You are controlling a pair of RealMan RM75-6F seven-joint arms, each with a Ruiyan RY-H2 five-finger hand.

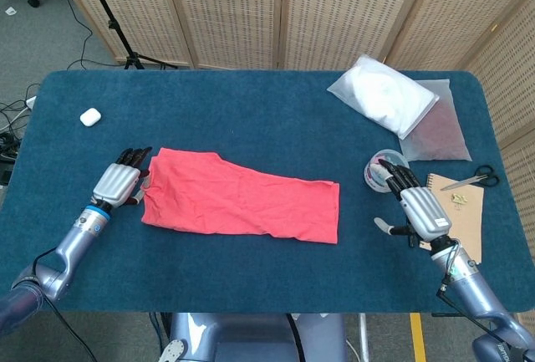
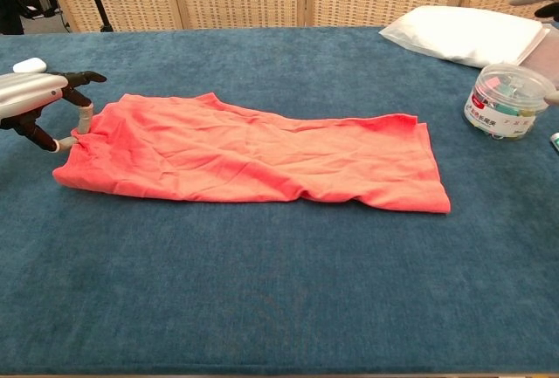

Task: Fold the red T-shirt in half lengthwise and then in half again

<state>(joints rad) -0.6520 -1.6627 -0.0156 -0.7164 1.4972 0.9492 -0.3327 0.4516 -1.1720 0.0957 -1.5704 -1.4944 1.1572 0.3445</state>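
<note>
Across the blue tabletop (image 1: 251, 119) I've got the red T-shirt (image 1: 238, 199) lying flat and already folded into a long strip — it sits a bit left of centre, its wider end toward my left side and the narrower end pointing right. Up at the far right corner there's a white pillow-like bag (image 1: 383, 93) on a clear plastic sleeve (image 1: 439, 132), and nearer to me on that side a brown notebook (image 1: 464, 211) with scissors (image 1: 472, 181) just past its far edge.

My left hand (image 1: 119, 182) is right at the shirt's left edge, fingers curled down with the fingertips (image 2: 83, 121) touching the cloth — I honestly can't tell whether it's actually pinching the fabric or just resting against it. My right hand (image 1: 418, 210) is well apart from the shirt, fingers spread and holding nothing, just beside a small clear tub (image 2: 509, 99) of colourful bits.

Far left, a little white earbud case (image 1: 90, 116) sits by itself.
</note>
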